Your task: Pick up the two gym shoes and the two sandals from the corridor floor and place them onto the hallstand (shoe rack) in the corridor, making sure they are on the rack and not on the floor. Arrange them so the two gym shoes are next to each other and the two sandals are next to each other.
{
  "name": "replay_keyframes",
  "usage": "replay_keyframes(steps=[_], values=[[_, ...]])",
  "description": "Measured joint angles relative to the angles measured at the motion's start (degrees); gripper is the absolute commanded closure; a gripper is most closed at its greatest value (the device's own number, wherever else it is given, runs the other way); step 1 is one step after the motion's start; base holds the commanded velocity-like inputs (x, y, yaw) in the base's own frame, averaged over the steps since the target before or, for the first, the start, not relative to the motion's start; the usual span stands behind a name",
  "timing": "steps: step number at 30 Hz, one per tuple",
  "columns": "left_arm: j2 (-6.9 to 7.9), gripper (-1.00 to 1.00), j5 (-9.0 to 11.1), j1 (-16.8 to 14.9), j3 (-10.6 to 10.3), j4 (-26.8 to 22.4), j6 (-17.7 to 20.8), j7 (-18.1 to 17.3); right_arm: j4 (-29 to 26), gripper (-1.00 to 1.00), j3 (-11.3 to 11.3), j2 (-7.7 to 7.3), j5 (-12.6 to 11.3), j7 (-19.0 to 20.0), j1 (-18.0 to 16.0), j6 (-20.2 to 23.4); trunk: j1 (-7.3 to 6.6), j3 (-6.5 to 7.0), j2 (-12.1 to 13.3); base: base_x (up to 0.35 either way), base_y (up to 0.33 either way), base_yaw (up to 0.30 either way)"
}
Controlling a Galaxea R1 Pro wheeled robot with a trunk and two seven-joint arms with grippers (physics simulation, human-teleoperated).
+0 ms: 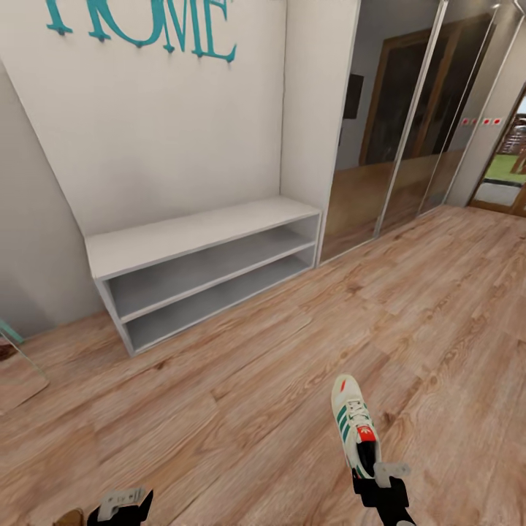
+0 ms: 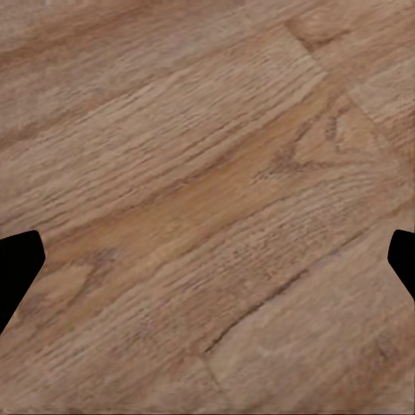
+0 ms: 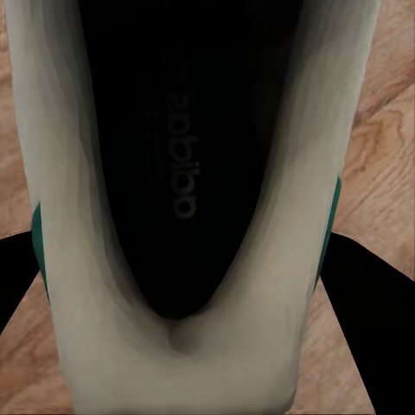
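A cream-white gym shoe (image 1: 353,424) with green stripes and a red tongue patch points toward the hallstand. My right gripper (image 1: 378,473) is shut on its heel end. In the right wrist view the gym shoe's dark insole and pale collar (image 3: 186,346) lie between the black fingers (image 3: 367,303). I cannot tell whether its sole touches the corridor floor (image 1: 241,409). The hallstand (image 1: 197,232), a low white bench with two bare shelves and a pale back panel, stands against the far wall. My left gripper (image 1: 122,504) is open over bare planks, its fingertips (image 2: 17,259) wide apart. The sandals are not plainly in view.
Mirrored sliding doors (image 1: 409,124) run along the wall right of the hallstand. A teal-framed object (image 1: 16,347) leans at the far left. A small brown thing (image 1: 69,517) pokes in at the bottom edge beside my left gripper; I cannot tell what it is.
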Motion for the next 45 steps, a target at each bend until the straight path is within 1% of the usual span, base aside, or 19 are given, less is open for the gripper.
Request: replay_keyframes(steps=[22, 41, 45], values=[[-0.01, -1.0, 0.0, 0.0, 0.0, 0.0, 0.0, 0.0, 0.0, 1.0, -0.1, 0.33, -0.2, -0.2, 0.0, 0.1, -0.01, 0.0, 0.0, -0.044, 0.295, 0.0], [-0.01, -1.0, 0.0, 0.0, 0.0, 0.1, 0.0, 0.0, 0.0, 1.0, -0.1, 0.33, -0.2, -0.2, 0.0, 0.1, 0.0, 0.0, 0.0, -0.222, 0.245, 0.0], [-0.01, -1.0, 0.0, 0.0, 0.0, 0.1, 0.0, 0.0, 0.0, 1.0, -0.1, 0.34, -0.2, -0.2, 0.0, 0.1, -0.01, 0.0, 0.0, -0.124, 0.125, 0.0]])
